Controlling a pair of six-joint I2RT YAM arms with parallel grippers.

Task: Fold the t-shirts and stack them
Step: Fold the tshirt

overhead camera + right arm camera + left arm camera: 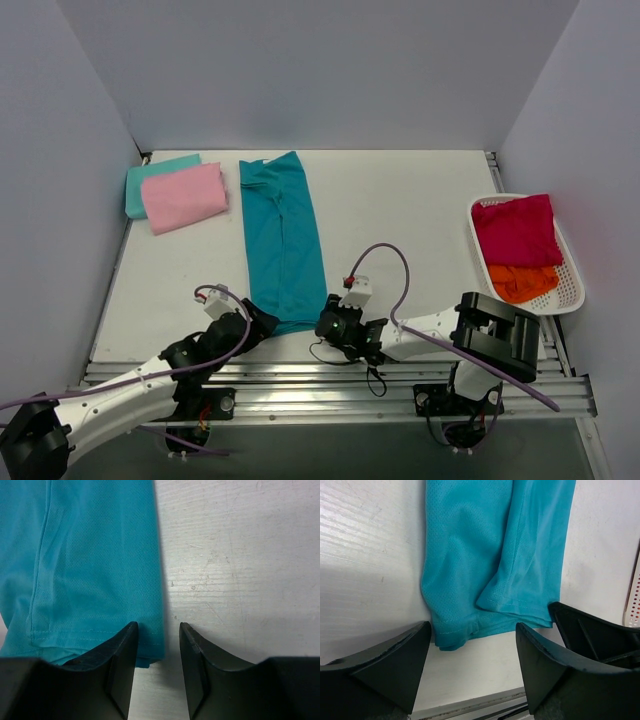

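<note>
Teal t-shirt [283, 240] flat on white table [400, 215]; pale walls [320, 70].

Open table [400, 210] between teal t-shirt [283, 240] and basket [573, 287]; folded pink t-shirt [185, 197] at far-left corner

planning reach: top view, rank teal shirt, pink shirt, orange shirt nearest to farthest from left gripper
1. teal shirt, right at the left gripper
2. pink shirt, far left
3. orange shirt, in the basket, right

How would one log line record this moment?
teal t-shirt: folded lengthwise, flat | left gripper: open at hem | right gripper: open at hem | pink t-shirt: folded atop aqua t-shirt
</note>
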